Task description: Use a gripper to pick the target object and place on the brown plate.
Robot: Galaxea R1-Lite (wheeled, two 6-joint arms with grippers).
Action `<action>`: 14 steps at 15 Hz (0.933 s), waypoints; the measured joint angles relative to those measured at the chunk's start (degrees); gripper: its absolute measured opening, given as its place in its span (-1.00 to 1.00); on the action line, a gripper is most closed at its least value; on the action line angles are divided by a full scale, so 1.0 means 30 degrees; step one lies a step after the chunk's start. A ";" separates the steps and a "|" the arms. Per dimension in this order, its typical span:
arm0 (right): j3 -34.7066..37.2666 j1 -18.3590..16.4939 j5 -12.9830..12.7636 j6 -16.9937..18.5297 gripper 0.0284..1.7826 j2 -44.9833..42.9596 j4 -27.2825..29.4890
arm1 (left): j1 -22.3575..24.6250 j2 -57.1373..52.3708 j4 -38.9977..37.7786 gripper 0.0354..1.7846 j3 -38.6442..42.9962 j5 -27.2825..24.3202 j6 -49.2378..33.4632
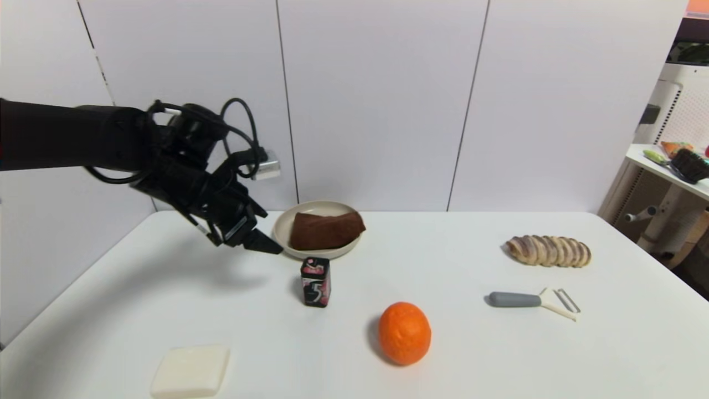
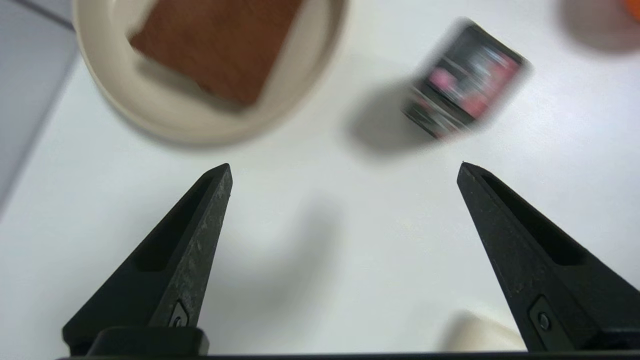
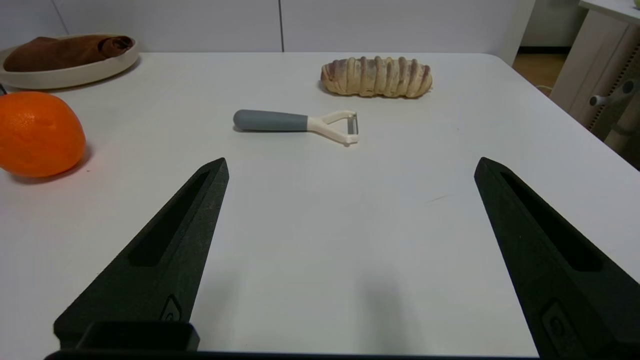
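Brown folded cloth towel [image 1: 325,230] lies on the round beige plate [image 1: 283,228] at the far side of the white table [image 1: 476,354], covering most of the plate's floor. The black two-fingered left gripper [image 1: 256,239] hangs above the table just beside the plate's left rim, jaws spread wide and holding nothing (its wrist view shows both pointed fingers [image 2: 190,250] well apart). That view blurs the small black-and-pink carton [image 2: 462,102] and cuts off the plate and towel. The right gripper [image 3: 350,250] is out of the head view; its own camera shows its jaws spread over bare table, near a grey-handled peeler [image 3: 295,122], an orange fruit [image 3: 37,134] cut off at the edge, and a sliced bread loaf [image 3: 376,76].
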 joint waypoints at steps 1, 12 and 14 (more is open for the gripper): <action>0.0000 0.0000 0.0000 -0.0008 0.90 0.0000 -0.0008 | 0.0020 -0.1845 -0.0081 0.83 0.1894 0.0329 -0.0679; 0.0000 0.0000 0.0000 0.0000 0.90 0.0000 -0.0008 | 0.3491 -2.0618 -1.3475 0.89 2.1716 0.1195 -0.8314; 0.0000 0.0000 0.0000 0.0000 0.90 0.0000 0.0000 | 0.3999 -2.4125 -1.4568 0.89 2.4003 0.1776 -0.9773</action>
